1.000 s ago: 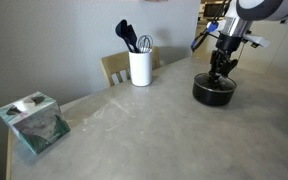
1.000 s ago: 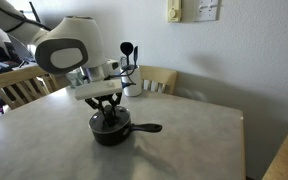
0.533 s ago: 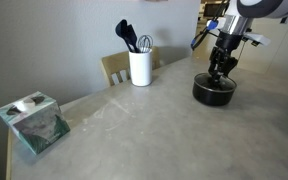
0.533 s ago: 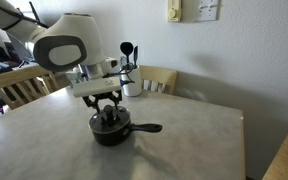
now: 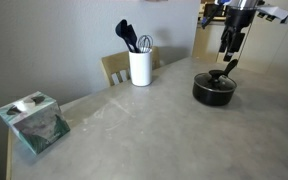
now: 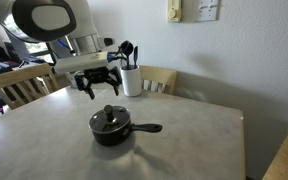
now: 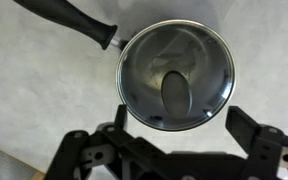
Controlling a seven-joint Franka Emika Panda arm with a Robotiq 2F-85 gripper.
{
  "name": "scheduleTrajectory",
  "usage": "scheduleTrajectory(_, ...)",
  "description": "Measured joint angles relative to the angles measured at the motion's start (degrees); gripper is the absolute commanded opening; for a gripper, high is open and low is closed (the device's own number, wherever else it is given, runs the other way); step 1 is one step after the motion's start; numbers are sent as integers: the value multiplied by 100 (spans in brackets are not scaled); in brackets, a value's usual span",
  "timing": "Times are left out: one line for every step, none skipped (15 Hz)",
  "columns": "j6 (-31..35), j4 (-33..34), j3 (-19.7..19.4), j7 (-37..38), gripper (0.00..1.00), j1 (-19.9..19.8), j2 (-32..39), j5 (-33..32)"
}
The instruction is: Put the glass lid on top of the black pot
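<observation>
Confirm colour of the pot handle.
Black; the pot handle shows best in the wrist view.

We identify the carrying surface as a flat table top with a pale grey, faintly mottled finish [image 5: 154, 130], visible in both exterior views [image 6: 189, 150] and as the background of the wrist view [image 7: 24, 95].

Three items stand directly on it:

1. The black pot [image 5: 213, 91], a small round saucepan with one long black handle, stands upright [image 6: 111, 130]. Its handle [image 7: 69, 18] extends sideways over the bare top.
2. A white cylindrical utensil holder [image 5: 140, 68] with dark kitchen tools stands upright near the far edge [image 6: 131, 82], apart from the black pot.
3. A teal, patterned cube-shaped tissue box [image 5: 32, 122] sits near a corner, well apart from both.
</observation>
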Motion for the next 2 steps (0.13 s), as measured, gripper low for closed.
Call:
scheduleTrajectory(-179, 12, -6, 141, 100, 0, -76, 24)
scheduleTrajectory(-292, 20, -12, 212, 100, 0, -136, 41)
